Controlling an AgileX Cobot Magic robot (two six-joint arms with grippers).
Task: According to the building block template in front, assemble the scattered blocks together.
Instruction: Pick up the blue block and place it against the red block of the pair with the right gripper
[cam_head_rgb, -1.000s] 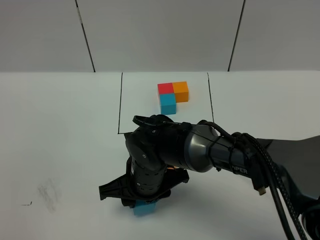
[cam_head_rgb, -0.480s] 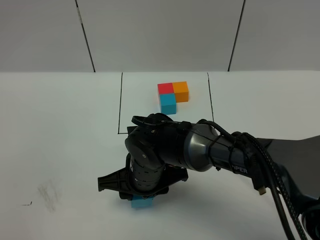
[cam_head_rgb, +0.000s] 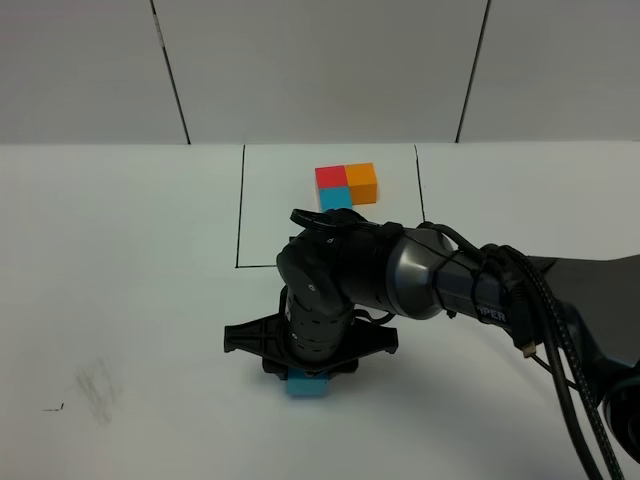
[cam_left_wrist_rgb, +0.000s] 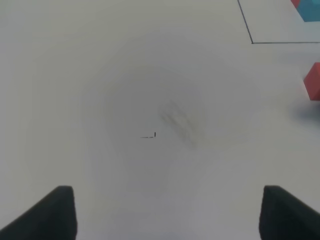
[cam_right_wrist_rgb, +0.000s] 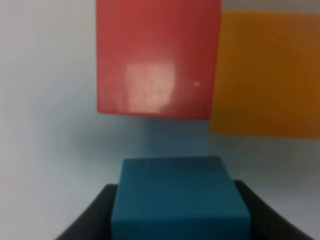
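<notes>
Two of the three loose cubes already look joined: the red cube (cam_right_wrist_rgb: 159, 57) and the orange cube (cam_right_wrist_rgb: 267, 72) sit side by side on the table (cam_head_rgb: 120, 300), faces touching or very nearly so, as in the building block template (cam_head_rgb: 345, 185) framed farther back. The step in hand, as I judge it, is bringing in the last piece, the blue cube (cam_right_wrist_rgb: 180, 197), which the template puts against the red one on the robot's side. The right fingers (cam_right_wrist_rgb: 107, 215) are closed on the blue cube, which sits between their tips, with dark finger showing past it on both sides. It looks pinched rather than pushed along the table, though the contact itself is hidden. A clear strip of table separates blue from red, and blue looks to sit slightly toward the orange side. The next move calls for a short, straight shove to close that gap, nudged toward the red cube's centre so blue does not straddle the seam, and gentle enough not to knock the pair apart. The left fingers (cam_left_wrist_rgb: 57, 212) are spread wide over bare table, holding nothing.
</notes>
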